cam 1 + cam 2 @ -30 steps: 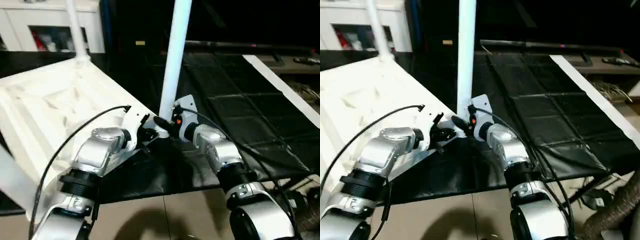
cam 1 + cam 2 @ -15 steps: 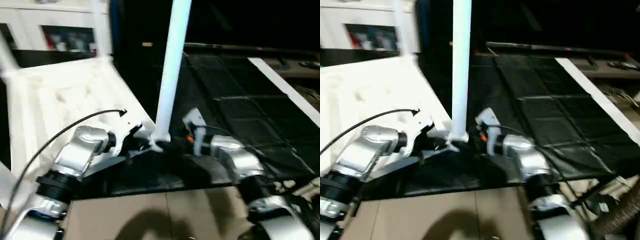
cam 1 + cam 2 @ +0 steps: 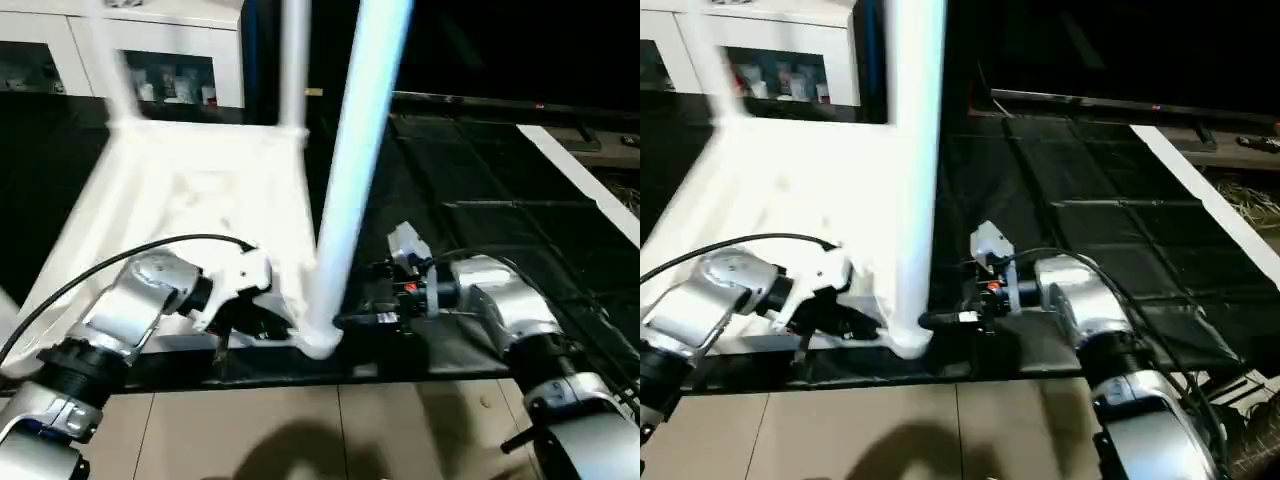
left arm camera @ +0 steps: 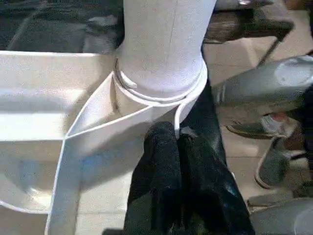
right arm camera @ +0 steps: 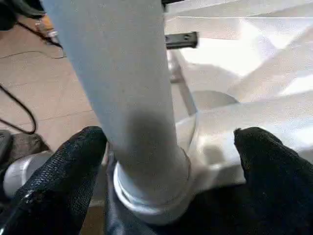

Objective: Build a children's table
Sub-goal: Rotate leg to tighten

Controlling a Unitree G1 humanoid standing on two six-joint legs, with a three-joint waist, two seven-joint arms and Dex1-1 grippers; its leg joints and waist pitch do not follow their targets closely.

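From the head cameras, the white table top (image 3: 190, 210) lay underside up on the dark mat (image 3: 480, 230), with a leg (image 3: 350, 170) standing upright in its near corner socket (image 3: 318, 338) and the two grippers on either side of that corner. In the left wrist view, the left gripper (image 4: 177, 142) was pinched shut, its fingertips touching the socket's rim below the leg. In the right wrist view, the right gripper (image 5: 171, 142) stood wide, its fingers (image 5: 73, 161) on either side of the leg's base without clamping it.

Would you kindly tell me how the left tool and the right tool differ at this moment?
The left tool is shut, fingertips together at the corner socket; the right tool is open, fingers either side of the near leg. Both have black fingers and sit low at that leg's base.
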